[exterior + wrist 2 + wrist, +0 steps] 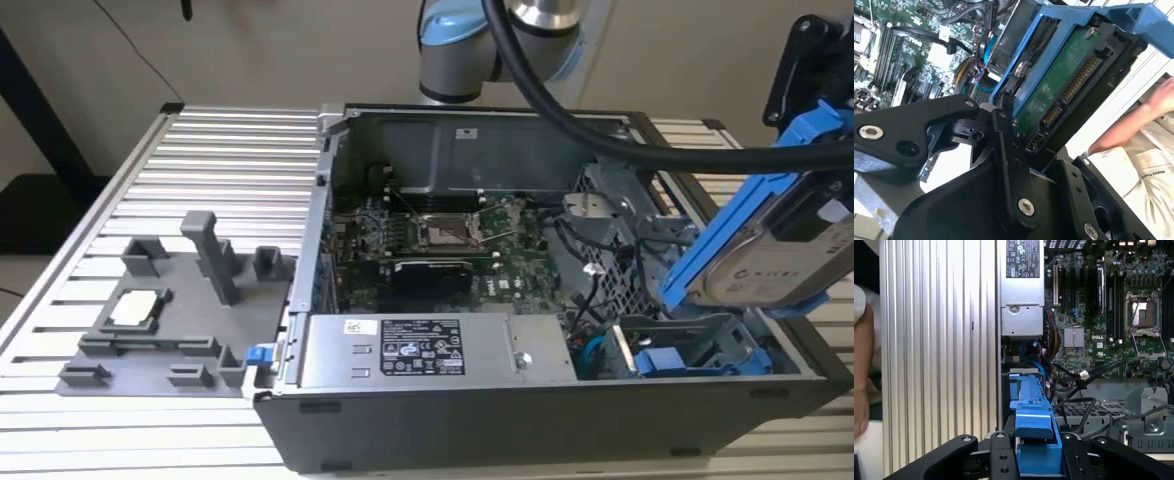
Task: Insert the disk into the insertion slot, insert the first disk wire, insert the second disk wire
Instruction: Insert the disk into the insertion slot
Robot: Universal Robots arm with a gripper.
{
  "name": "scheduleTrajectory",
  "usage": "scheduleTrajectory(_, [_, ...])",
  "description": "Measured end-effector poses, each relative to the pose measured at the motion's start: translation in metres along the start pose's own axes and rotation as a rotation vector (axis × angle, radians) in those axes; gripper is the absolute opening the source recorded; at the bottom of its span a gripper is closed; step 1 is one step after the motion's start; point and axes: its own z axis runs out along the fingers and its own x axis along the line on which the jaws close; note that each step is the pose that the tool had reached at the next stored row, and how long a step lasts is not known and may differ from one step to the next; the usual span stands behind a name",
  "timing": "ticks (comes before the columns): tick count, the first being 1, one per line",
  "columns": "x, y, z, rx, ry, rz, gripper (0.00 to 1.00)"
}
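Black end effector [1036, 457] is clamping the disk [785, 255], holding it about upright. It is hovering above the insertion slot [683, 327].

The gripper [1036, 460] hangs nearly straight down, its black fingers [1001, 460] clamped on the disk [1031, 422].

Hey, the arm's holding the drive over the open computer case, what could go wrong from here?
The gripper holds the disk about upright above the insertion slot; going down out of line it might jam on entry.
Loose black cables lie beside the slot and could get snagged or pinched.
A person's hand shows beyond the disk in the second wrist view; it might get struck.
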Motion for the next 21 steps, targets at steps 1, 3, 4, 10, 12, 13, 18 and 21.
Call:
scheduleTrajectory(1, [0.0011, -0.0001, 0.0000, 0.0000, -0.0001, 0.000, 0.33])
scheduleTrajectory(3, [0.0028, -0.0003, 0.0000, 0.0000, 0.0000, 0.000, 0.33])
scheduleTrajectory(4, [0.0036, -0.0005, 0.0000, 0.0000, 0.0000, 0.000, 0.33])
scheduleTrajectory(10, [0.0085, -0.0013, 0.0000, 0.0000, -0.0002, 0.000, 0.33])
scheduleTrajectory(12, [0.0101, -0.0016, 0.0000, 0.0000, -0.0002, 0.000, 0.33])
scheduleTrajectory(13, [0.0108, -0.0018, 0.0000, 0.0000, -0.0002, 0.000, 0.33])
scheduleTrajectory(18, [0.0146, -0.0024, 0.0000, 0.0000, -0.0002, 0.000, 0.33])
scheduleTrajectory(21, [0.0166, -0.0028, 0.0000, 0.0000, -0.0003, 0.000, 0.33])
